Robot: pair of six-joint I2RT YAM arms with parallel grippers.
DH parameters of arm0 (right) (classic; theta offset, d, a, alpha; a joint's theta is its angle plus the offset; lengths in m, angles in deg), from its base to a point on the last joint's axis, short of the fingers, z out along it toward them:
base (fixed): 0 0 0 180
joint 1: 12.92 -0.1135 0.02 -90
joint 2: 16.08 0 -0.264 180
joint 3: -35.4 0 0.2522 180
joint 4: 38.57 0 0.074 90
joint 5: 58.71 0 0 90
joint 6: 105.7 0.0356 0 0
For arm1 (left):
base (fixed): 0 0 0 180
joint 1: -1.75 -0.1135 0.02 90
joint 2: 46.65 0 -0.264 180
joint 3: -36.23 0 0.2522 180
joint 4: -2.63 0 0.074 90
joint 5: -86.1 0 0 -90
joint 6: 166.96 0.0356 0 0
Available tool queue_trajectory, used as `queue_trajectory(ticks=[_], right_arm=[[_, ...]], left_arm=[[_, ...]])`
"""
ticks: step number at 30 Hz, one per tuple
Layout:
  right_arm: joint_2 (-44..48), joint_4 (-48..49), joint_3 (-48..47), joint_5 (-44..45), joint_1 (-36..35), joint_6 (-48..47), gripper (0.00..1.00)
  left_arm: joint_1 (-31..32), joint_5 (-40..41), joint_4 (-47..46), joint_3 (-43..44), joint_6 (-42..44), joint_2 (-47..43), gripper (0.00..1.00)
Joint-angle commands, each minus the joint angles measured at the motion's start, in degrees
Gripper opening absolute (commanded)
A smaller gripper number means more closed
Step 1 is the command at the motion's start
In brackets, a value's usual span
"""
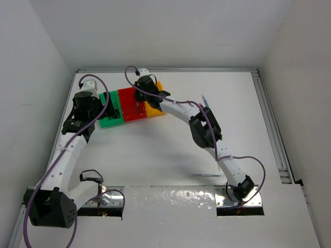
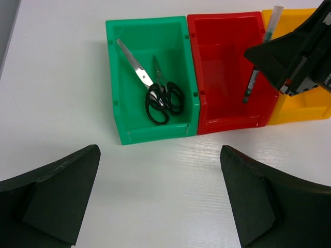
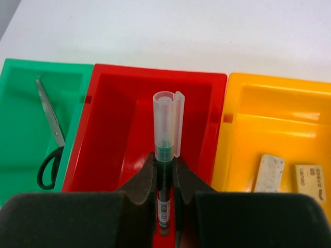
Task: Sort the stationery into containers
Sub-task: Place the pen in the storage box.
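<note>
The right hand [image 3: 165, 168] is closed on a slim dark pen with a clear plastic cap [image 3: 166, 124], its two fingers pinching the barrel just below the cap. The left wrist view shows the pen held steeply, cap end up, with its lower tip down inside the red open plastic bin [image 2: 222, 16]; whether the tip touches the bin floor cannot be told

The red bin is the middle of three joined in a row on the white bench [image 1: 170, 150]. On one side, the green open plastic bin [image 2: 145, 21] holds two pairs of small black-handled scissors with steel blades [image 2: 163, 98], lying flat with the handles toward the bin's open front. On the other side, the yellow-orange open plastic bin [image 3: 305, 98] holds two small eraser blocks side by side but apart: a pale speckled one [image 3: 270, 173] and a tan one with dark print [image 3: 312, 181]

The left hand [image 2: 160, 152] is wide open and holds nothing, hanging over bare bench just in front of the green and red bins

A pale thin stick [image 1: 206, 175] lies on the bench near the right arm's base, well apart from the bins
</note>
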Motion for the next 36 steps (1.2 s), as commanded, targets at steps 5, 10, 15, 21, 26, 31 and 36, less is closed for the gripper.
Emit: queue_trajectory(ticks=[5, 10, 15, 21, 26, 31, 36], right_arm=[[-2.3, 2.7, -2.7, 2.5, -2.0, -3.7, 0.0], [-2.1, 2.2, -0.5, 2.8, -3.1, -3.7, 0.0], [-2.5, 2.4, -0.2, 3.3, -3.9, -4.9, 0.06], [-2.9, 3.1, -0.1, 3.7, -3.9, -4.8, 0.23], [-3.0, 3.7, 0.5, 5.2, -3.9, -4.4, 0.24], [-2.0, 3.9, 1.0, 4.9, -3.9, -4.8, 0.26], [5.2, 4.1, 2.7, 2.8, -4.0, -7.1, 0.32]], left_arm=[[-0.6, 0.0, -4.1, -0.8, -1.1, -1.8, 1.0], [-0.7, 0.2, -5.4, -1.0, -0.8, -1.6, 1.0], [-0.7, 0.3, -5.9, -1.5, -0.7, -1.5, 1.0], [-0.8, 0.8, -6.5, -1.5, -0.4, -1.5, 1.0], [-0.8, 1.4, -6.9, -1.3, -0.4, -1.5, 1.0], [-0.9, 1.5, -7.0, -0.8, -0.4, -1.4, 1.0], [-1.1, 1.4, -6.8, -0.4, -0.3, -1.2, 1.0]])
